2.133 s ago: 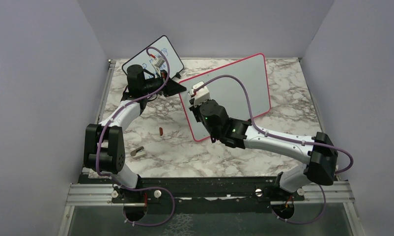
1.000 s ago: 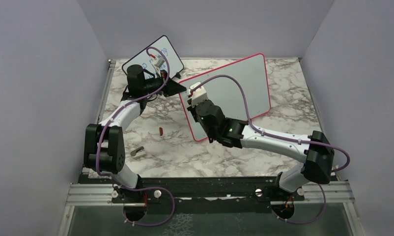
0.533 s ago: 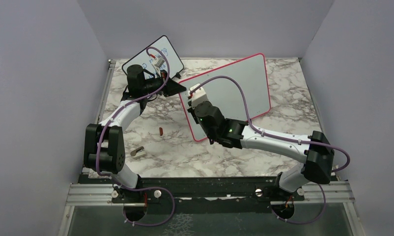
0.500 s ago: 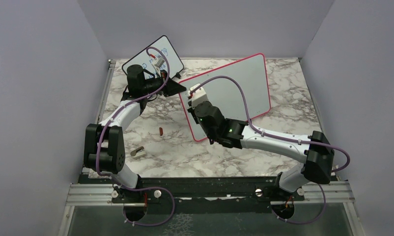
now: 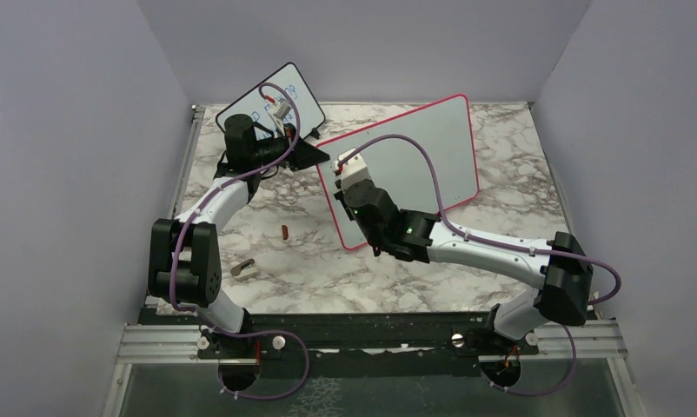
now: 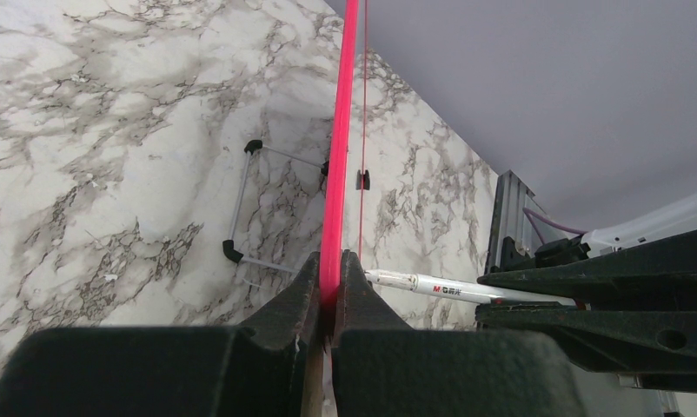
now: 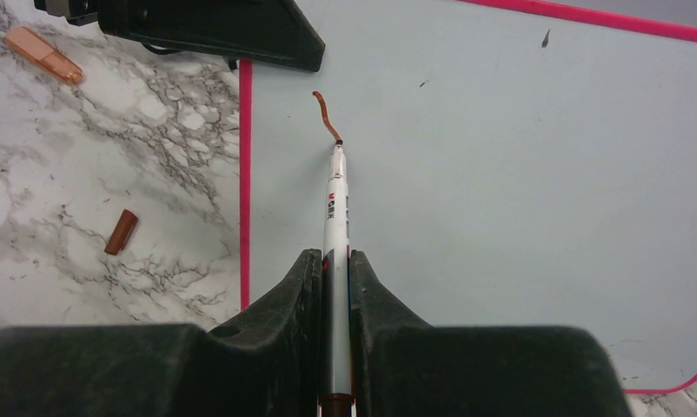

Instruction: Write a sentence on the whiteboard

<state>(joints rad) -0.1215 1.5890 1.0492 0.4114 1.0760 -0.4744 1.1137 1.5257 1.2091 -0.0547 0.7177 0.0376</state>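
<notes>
our right gripper (image 7: 335, 261) clamps a marker (image 7: 336, 191), tip on the whiteboard (image 7: 501, 174) ending a short brownish-red stroke (image 7: 325, 117); our left gripper (image 6: 330, 271) is clamped on the whiteboard's pink frame.

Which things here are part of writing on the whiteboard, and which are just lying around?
In use: whiteboard, clamped by the left jaws; marker in the right jaws; brownish stroke.
Lying about: black-framed board; brown cap; orange piece; grey item.
</notes>
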